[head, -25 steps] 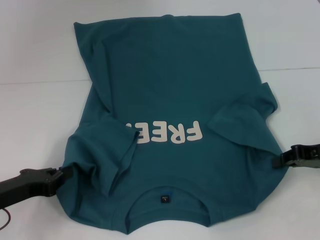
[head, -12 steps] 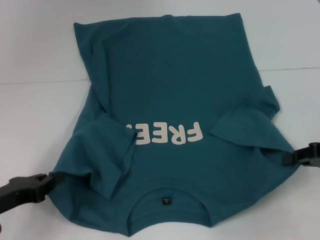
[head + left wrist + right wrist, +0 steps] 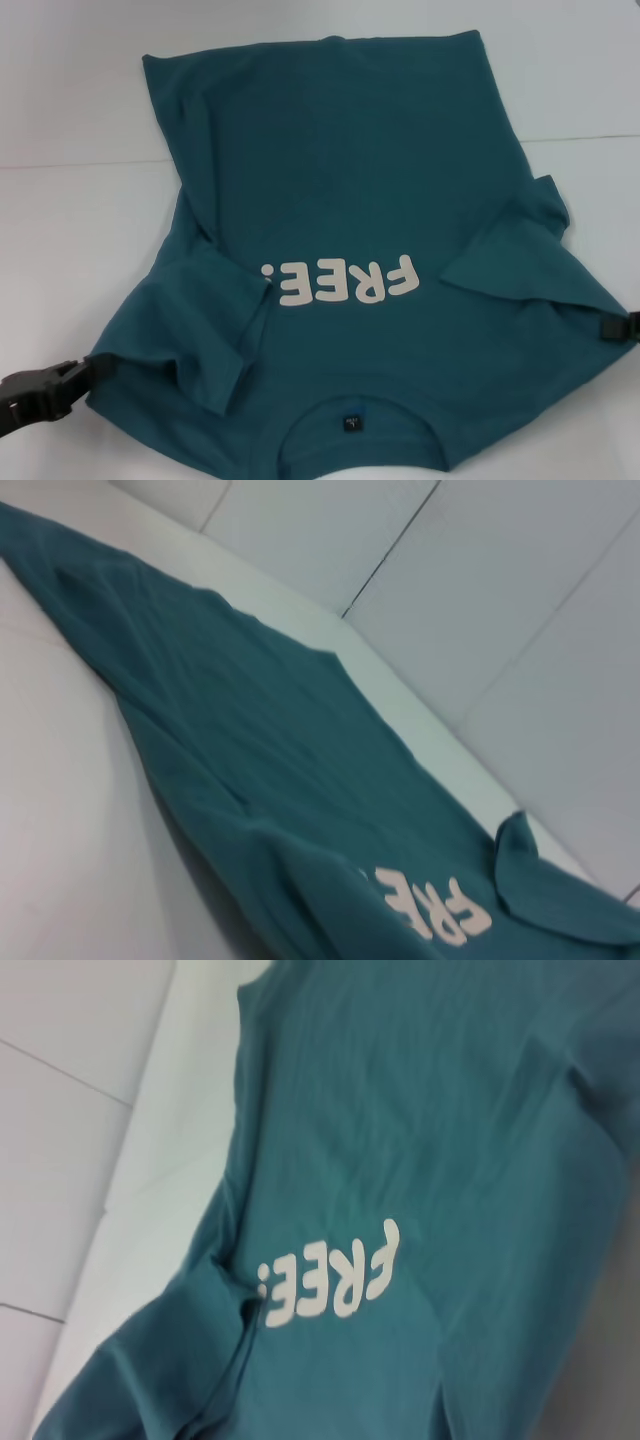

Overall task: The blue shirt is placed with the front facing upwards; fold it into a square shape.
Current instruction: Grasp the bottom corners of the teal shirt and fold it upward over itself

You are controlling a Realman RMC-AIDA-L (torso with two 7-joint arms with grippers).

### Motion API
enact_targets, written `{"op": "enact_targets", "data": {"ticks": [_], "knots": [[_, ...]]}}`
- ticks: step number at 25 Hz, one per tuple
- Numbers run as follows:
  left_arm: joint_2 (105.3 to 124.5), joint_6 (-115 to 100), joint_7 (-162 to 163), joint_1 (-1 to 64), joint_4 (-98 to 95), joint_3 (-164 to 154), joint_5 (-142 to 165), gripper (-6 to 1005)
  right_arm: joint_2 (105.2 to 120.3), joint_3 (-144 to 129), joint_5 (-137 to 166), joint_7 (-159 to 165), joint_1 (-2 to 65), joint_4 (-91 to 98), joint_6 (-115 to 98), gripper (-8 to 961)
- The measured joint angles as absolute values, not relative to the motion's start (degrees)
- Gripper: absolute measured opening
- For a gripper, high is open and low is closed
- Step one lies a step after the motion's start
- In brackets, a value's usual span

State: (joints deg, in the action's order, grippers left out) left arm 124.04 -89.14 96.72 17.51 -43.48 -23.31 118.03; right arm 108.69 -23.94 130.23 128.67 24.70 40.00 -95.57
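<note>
Standing over the white table, I see the blue shirt spread front up, collar nearest the robot and hem at the far side, the cream "FREE!" lettering reading upside down from here. Starting at the left, the left gripper sits at the shirt's shoulder edge, its dark tips touching the cloth; they are pinching it. Beside it, the left sleeve lies folded in over the chest, its edge reaching the exclamation mark. Across the middle the body is flat with a few soft creases and no fold. Further right, the right sleeve is likewise turned inward. At the very right edge the right gripper barely shows, touching the shirt's side, and it is pinching the cloth too. By my reckoning the sleeves are tucked, an early step; the long side folds and the hem-to-collar fold that would make a square seem not yet done.
</note>
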Motion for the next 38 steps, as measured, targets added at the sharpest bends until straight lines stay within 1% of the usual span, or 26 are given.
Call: {"op": "enact_targets", "data": {"ticks": [9, 17, 27, 38], "knots": [[124.1, -95.02, 97.02, 15.26, -43.7, -18.24, 117.93, 14, 108.96, -19.92, 130.14, 125.96, 21.0, 40.02, -101.06, 41], [124.2, -98.11, 97.6, 12.88, -43.93, -16.06, 117.75, 13, 108.32, -17.73, 130.14, 125.49, 18.39, 40.08, -103.45, 44], [124.57, -104.12, 99.52, 11.24, -43.54, -14.94, 117.36, 13, 108.23, -16.12, 130.26, 124.94, 16.03, 40.12, -106.3, 48], [124.63, -105.44, 100.88, 9.49, -42.98, -14.87, 118.02, 14, 108.2, -14.92, 130.39, 125.29, 11.98, 40.19, -110.0, 52]]}}
